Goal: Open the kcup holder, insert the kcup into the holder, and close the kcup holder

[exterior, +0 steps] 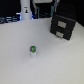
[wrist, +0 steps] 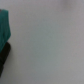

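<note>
The kcup holder (exterior: 63, 26) sits at the far side of the pale worktop (exterior: 20, 60), toward the exterior view's right, turned at an angle. Black boxy unit, two stacked drawer fronts, both look shut, each with a pale handle. Likely rigid plastic and light enough to skate on the smooth top when pulled, so the pull should run straight along the drawer's slide axis, hooking the handle rather than pinching the box.

The kcup (exterior: 33, 50) stands alone near the middle of the worktop, well apart from the holder, green top up, pale body below. Probably very light, thin-walled and easy to tip or crush; best grip looks like a gentle squeeze across the round body just under the rim, from above.

Clutter is limited: a white upright object (exterior: 25, 11) and dark items stand along the back edge, off the line between pod and holder. Nothing blocks either drawer front.

The arm itself shows only at the top edge of the exterior view. The wrist view is blurred: pale surface, a teal patch (wrist: 4, 26) and a dark shape (wrist: 4, 54) at one edge, neither identifiable. Jaws: cannot tell if open or closed.
</note>
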You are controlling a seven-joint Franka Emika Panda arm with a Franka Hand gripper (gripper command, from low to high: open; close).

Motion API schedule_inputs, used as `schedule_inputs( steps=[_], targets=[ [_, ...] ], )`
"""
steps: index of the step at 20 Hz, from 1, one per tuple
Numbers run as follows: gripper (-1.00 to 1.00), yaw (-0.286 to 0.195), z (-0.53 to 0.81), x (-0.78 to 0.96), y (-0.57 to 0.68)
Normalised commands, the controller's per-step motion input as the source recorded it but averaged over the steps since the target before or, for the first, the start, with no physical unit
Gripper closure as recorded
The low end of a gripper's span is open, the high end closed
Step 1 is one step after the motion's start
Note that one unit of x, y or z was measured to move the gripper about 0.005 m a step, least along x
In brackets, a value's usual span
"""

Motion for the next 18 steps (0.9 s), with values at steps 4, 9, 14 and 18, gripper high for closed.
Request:
schedule_inputs(
  steps=[4,9,14,18],
  targets=[
    [-1.0,-0.162,0.03,-0.26,0.72],
    [-1.0,-0.164,0.0,-0.28,0.73],
    [-1.0,-0.174,-0.04,-0.23,0.71],
    [-1.0,-0.185,-0.1,-0.22,0.68]
  ],
)
